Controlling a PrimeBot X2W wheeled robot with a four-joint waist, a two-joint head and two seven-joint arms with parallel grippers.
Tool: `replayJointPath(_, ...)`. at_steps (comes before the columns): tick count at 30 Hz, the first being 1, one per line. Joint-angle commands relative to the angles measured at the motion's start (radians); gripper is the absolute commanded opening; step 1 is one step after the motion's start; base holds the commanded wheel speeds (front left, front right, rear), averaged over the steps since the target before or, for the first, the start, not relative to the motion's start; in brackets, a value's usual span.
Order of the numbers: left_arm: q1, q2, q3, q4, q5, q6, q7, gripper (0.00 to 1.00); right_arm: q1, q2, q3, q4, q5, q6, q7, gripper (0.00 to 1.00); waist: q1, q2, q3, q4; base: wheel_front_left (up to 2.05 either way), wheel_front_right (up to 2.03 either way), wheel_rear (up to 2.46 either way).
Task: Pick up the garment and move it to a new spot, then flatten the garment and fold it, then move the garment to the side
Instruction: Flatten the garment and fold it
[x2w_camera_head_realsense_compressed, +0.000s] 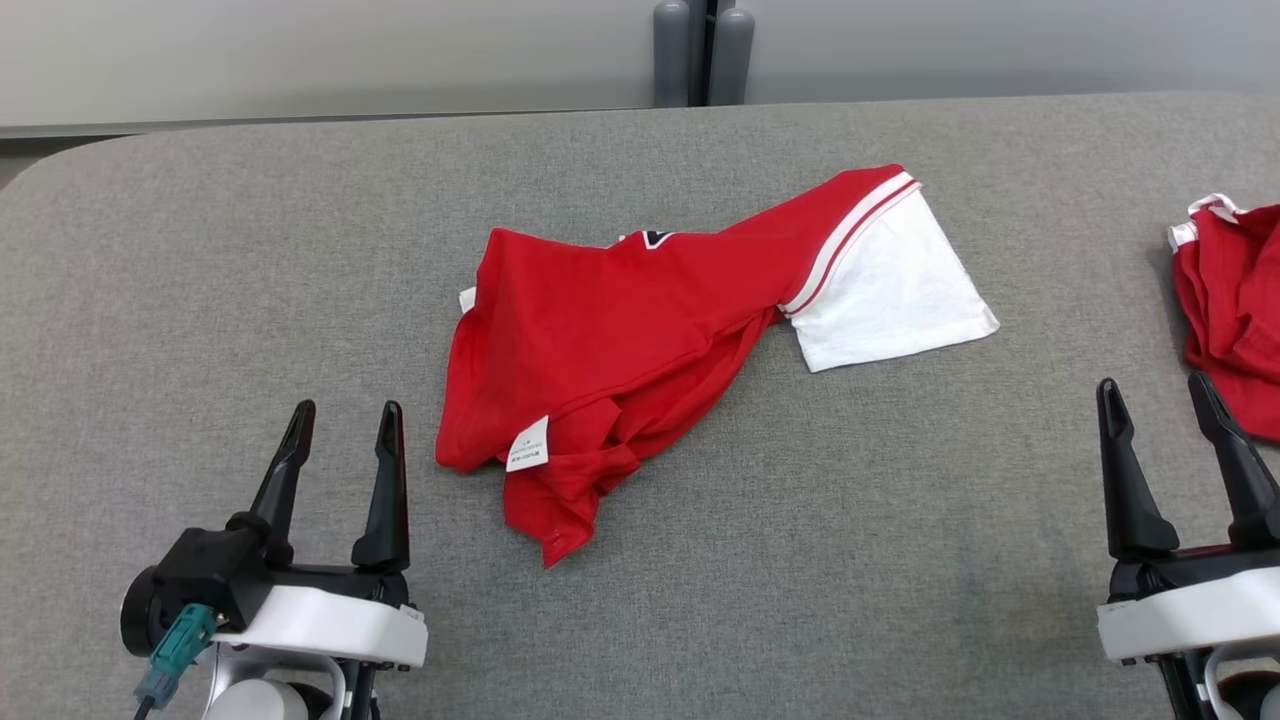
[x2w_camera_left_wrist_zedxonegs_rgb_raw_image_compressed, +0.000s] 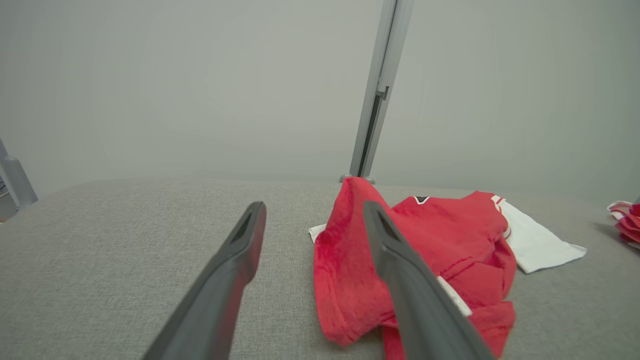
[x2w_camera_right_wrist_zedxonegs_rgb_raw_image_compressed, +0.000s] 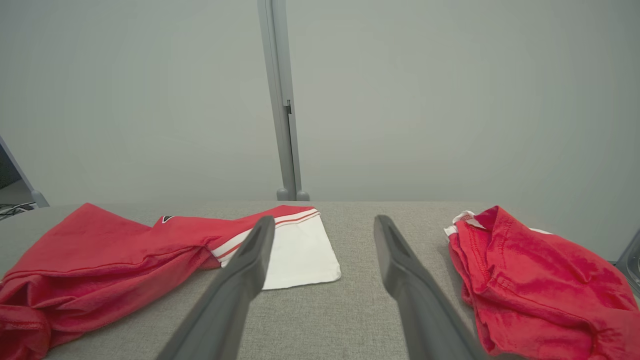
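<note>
The care label (x2w_camera_head_realsense_compressed: 528, 444) on the garment (x2w_camera_head_realsense_compressed: 620, 320) carries print too small to read; a black mark (x2w_camera_head_realsense_compressed: 656, 238) at the garment's far edge is half hidden by a fold; right of the garment, a second red cloth (x2w_camera_head_realsense_compressed: 1232, 300) runs off the head view's edge

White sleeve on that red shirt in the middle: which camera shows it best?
The head view: the white sleeve lies spread out, seen from above. The left wrist view shows it far off and flattened; in the right wrist view a dark finger hides part.
</note>
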Motion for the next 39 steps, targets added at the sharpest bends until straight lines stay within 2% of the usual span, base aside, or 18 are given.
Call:
replayJointPath(1,-0.005,0.009,-0.002,-0.003,0.0,0.004,0.004,1.0,0.005,0.0,-0.006,-0.007,0.005,-0.001,0.0,1.0,0.0,0.0,0.006,0.0,0.0,0.0,0.0)
replayJointPath(10,-0.056,0.042,-0.094,0.113,0.009,-0.062,0.171,1.0,-0.02,-0.001,-0.002,-0.013,0.008,-0.001,0.0,1.0,0.0,0.0,0.057,-0.007,0.0,0.0,0.0)
replayJointPath(15,-0.119,0.046,-0.121,0.208,0.018,-0.083,0.194,1.0,-0.033,0.003,-0.005,-0.016,0.011,-0.001,-0.007,1.0,0.0,0.0,0.095,-0.013,0.0,0.0,0.0)
replayJointPath(20,-0.171,0.046,-0.118,0.271,0.013,-0.093,0.17,1.0,-0.043,0.004,-0.003,-0.014,0.012,-0.001,-0.013,1.0,0.0,0.0,0.117,-0.021,0.0,0.0,0.0)
replayJointPath(21,-0.18,0.047,-0.116,0.28,0.012,-0.095,0.164,0.65,-0.043,0.004,-0.004,-0.013,0.012,-0.001,-0.013,1.0,0.0,0.0,0.122,-0.023,0.0,0.0,0.0)
replayJointPath(22,-0.188,0.047,-0.115,0.285,0.01,-0.098,0.152,0.07,-0.042,0.003,-0.006,-0.012,0.012,-0.001,-0.013,1.0,0.0,0.0,0.124,-0.023,0.0,0.0,0.0)
replayJointPath(23,-0.191,0.049,-0.113,0.291,0.008,-0.097,0.144,0.0,-0.041,0.003,-0.009,-0.009,0.012,-0.001,-0.013,1.0,0.0,0.0,0.126,-0.023,0.0,0.0,0.0)
replayJointPath(31,-0.209,0.061,-0.114,0.268,0.015,-0.088,0.108,0.0,-0.07,-0.017,-0.03,0.047,0.011,-0.001,-0.012,1.0,0.0,0.0,0.14,-0.003,0.0,0.0,0.0)
replayJointPath(39,-0.27,0.051,-0.137,0.189,0.03,-0.086,0.11,0.0,-0.216,-0.089,-0.011,0.223,0.02,-0.001,-0.005,1.0,0.0,0.0,0.238,0.061,0.0,0.0,0.0)
